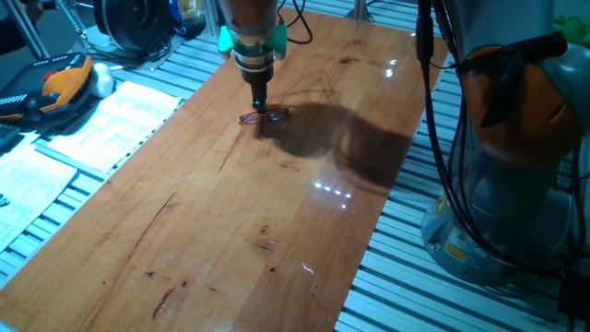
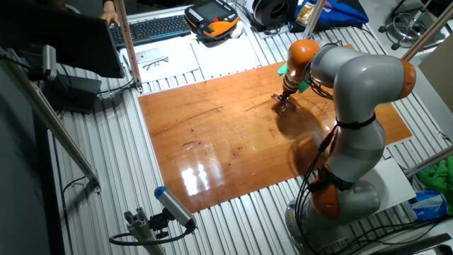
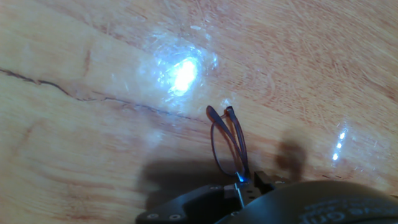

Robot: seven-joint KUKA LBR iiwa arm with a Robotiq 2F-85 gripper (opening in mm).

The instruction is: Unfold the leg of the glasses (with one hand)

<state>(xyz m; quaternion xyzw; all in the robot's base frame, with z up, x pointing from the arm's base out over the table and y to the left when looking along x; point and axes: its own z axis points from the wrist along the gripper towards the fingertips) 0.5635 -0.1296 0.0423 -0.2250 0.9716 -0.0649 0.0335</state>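
Note:
The glasses (image 1: 265, 115) lie on the wooden table (image 1: 230, 221) toward its far end, a tiny reddish-brown wire frame. My gripper (image 1: 260, 104) points straight down onto them, its fingers drawn close together at the frame. In the other fixed view the gripper (image 2: 286, 100) stands on the glasses (image 2: 284, 107) near the table's far right side. In the hand view the thin wires of the glasses (image 3: 226, 140) run from two small leg tips down into the narrow gap of my gripper (image 3: 247, 182). The lenses are too faint to make out.
Printed sheets (image 1: 111, 120) and an orange and black device (image 1: 64, 81) lie left of the table. The arm's base (image 1: 516, 138) with cables stands at the right. A keyboard (image 2: 152, 28) lies beyond the table. A dark crack (image 3: 62, 87) runs through the wood.

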